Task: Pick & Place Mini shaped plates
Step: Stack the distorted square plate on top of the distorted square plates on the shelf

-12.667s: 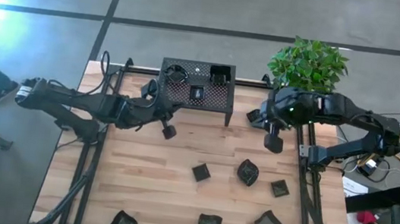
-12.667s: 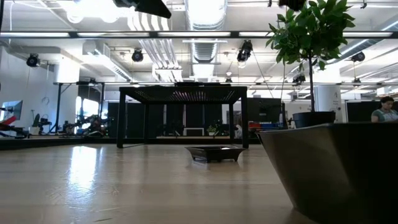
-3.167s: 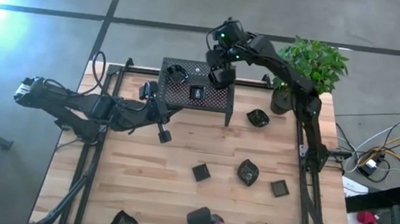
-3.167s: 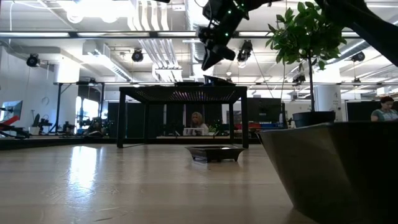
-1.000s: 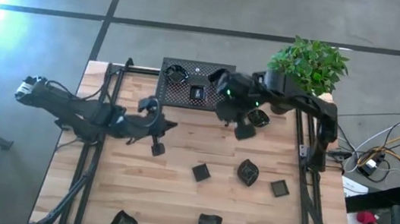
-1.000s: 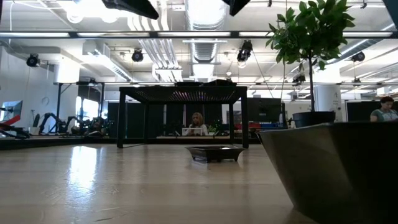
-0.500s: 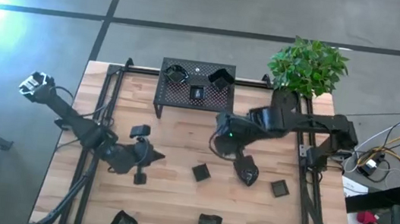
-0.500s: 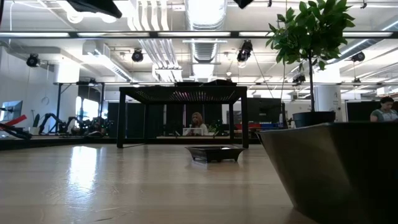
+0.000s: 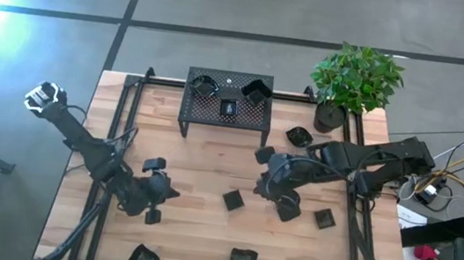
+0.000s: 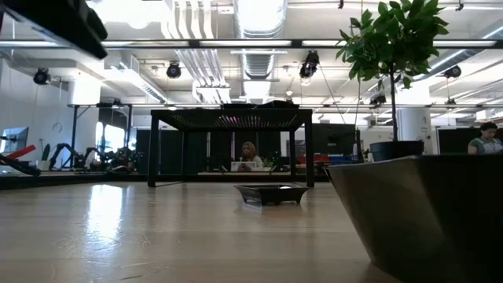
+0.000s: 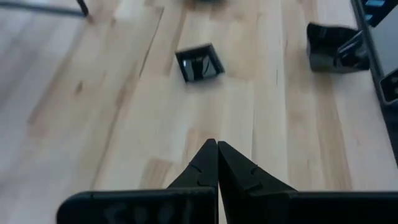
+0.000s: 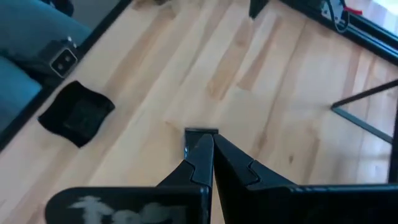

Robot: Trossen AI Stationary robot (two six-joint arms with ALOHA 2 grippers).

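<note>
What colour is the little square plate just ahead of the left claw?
Glossy black, on the pale wood; the left wrist view shows the square plate best.

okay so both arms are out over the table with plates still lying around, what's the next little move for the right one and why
Probably open the fingers and ease down. The right gripper is shut, holds nothing, and sits over a small dark plate whose edge peeks out just beyond its tips. Shut fingers can't take the rim. The left gripper, also shut and empty, hovers over bare wood.

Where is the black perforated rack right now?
In the high view the rack stands at the table's far edge, middle-left, with three mini plates on it, left of the potted plant. Both claws are nearer the front.
</note>
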